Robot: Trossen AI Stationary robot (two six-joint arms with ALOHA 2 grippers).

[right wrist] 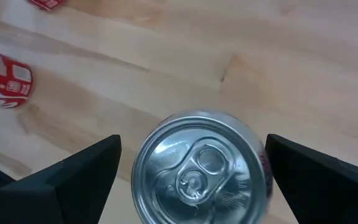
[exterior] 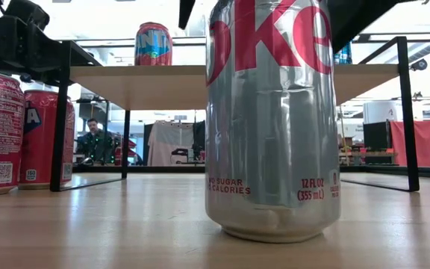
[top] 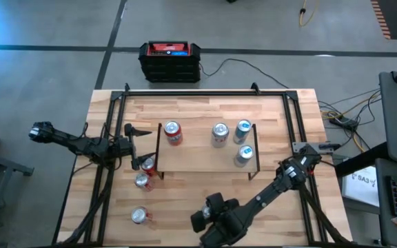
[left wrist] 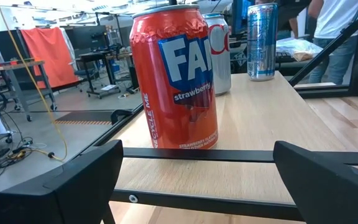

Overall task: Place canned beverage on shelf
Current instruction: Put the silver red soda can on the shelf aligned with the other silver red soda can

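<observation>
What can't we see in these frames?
- High view: the right arm hides the silver-lidded can under the right claw. The right wrist view shows its lid but no label.
- Low view: the Diet Coke can blocks the middle of the shelf, and the upper edge cuts off its top.
- Left wrist view: the Fanta can covers most of the label on the silver can behind it.

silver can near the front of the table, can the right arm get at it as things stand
Probably yes: the right claw hangs open right above the silver can, fingers either side of its top, nothing between.
</observation>
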